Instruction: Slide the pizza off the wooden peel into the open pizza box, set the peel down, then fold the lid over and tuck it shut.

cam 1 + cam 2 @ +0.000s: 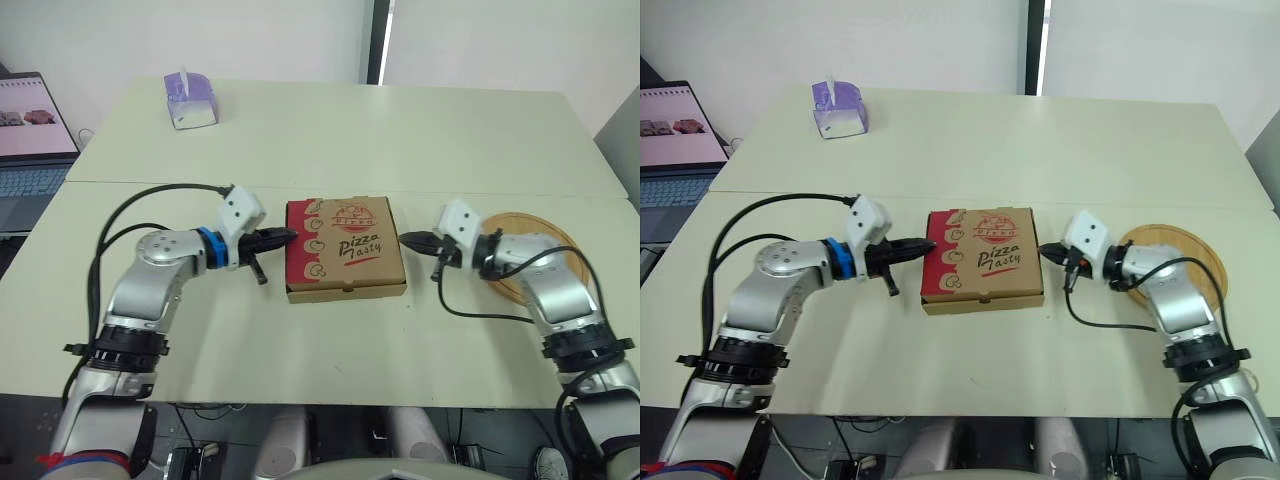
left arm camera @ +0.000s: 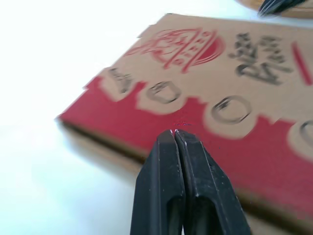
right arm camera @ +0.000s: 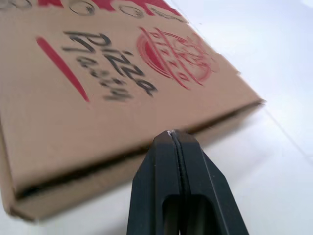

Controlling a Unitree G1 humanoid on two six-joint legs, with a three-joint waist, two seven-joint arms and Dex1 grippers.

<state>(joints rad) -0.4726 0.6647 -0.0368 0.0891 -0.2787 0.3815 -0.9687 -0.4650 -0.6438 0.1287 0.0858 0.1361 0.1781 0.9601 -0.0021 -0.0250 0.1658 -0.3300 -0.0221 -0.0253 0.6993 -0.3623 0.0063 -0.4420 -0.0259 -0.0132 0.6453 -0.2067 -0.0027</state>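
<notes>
Left end effector (image 1: 291, 237) and right end effector (image 1: 404, 239), both pinched together, flank the closed pizza box (image 1: 345, 262) on the surface (image 1: 330, 140).
Expect light, thin cardboard that dents and slides; press your tucks along its top edges, never the centre.

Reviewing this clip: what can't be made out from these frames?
- Box contents: hidden by the closed lid of the pizza box, head views.
- Wooden peel: partly covered by the right arm, head views.
- Laptop: cut off by the left edge, head views.
</notes>
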